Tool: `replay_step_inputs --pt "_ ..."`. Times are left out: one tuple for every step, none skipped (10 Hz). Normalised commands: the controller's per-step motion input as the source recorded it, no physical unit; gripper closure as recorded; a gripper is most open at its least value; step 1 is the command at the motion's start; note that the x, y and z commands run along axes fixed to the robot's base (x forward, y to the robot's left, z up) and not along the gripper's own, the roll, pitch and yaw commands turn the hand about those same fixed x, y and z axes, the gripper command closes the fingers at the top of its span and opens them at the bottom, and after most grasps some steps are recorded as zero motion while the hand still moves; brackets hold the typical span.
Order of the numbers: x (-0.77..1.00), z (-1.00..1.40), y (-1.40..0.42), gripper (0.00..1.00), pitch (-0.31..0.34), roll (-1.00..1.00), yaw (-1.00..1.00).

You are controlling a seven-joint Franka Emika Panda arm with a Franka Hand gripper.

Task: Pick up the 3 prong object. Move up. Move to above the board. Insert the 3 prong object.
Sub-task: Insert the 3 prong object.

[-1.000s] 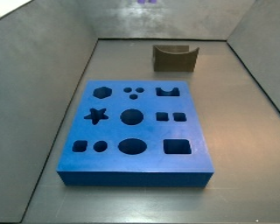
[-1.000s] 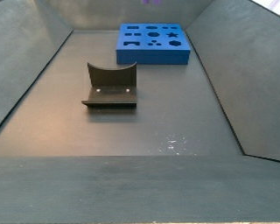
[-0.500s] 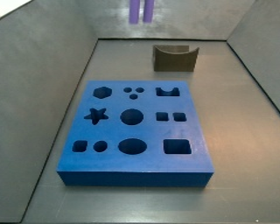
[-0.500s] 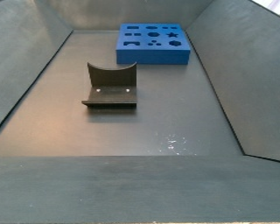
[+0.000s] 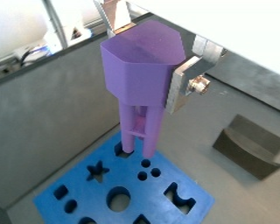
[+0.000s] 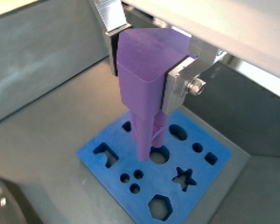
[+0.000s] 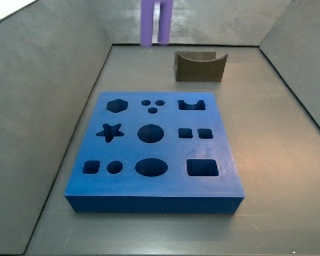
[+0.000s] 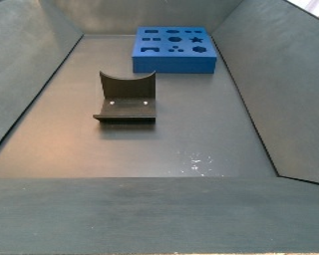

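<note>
My gripper (image 5: 145,52) is shut on the wide top of the light-purple 3 prong object (image 5: 136,83), which hangs upright with its rods pointing down; both wrist views show it (image 6: 149,96). The silver fingers (image 6: 178,77) clamp its two sides. The bright-blue board (image 5: 78,194) lies below it on the floor, and the rod tips hang well above the board (image 6: 108,144). In a side view only the object's lower part (image 7: 156,22) shows, at the upper edge above the board's (image 7: 156,195) far end. The gripper is out of both side views. The board shows far off (image 8: 175,62).
The dark olive-brown notched fixture (image 7: 199,66) stands on the floor beyond the board, also in the other side view (image 8: 127,100) and a wrist view (image 5: 250,147). Grey sloping walls enclose the floor on all sides.
The 3 prong object has come down into the side view from the upper edge, showing more of its length. The board and the fixture have not moved.
</note>
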Motion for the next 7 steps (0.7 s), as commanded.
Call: replay_step_inputs --pt "0.00 -0.54 0.13 1.00 -0.139 0.04 0.54" --pt "0.02 -0.54 0.15 1.00 -0.160 0.05 0.55" --pt "0.09 -0.51 0.18 1.00 -0.151 0.08 0.51" --pt "0.02 -0.55 0.09 1.00 -0.170 0.19 0.55" --pt "0.08 -0.57 0.03 1.00 -0.090 0.28 0.55" --pt "0.08 -0.59 0.04 1.00 -0.064 0.31 0.59" --pt "0.06 -0.63 0.06 1.00 -0.036 0.30 0.64"
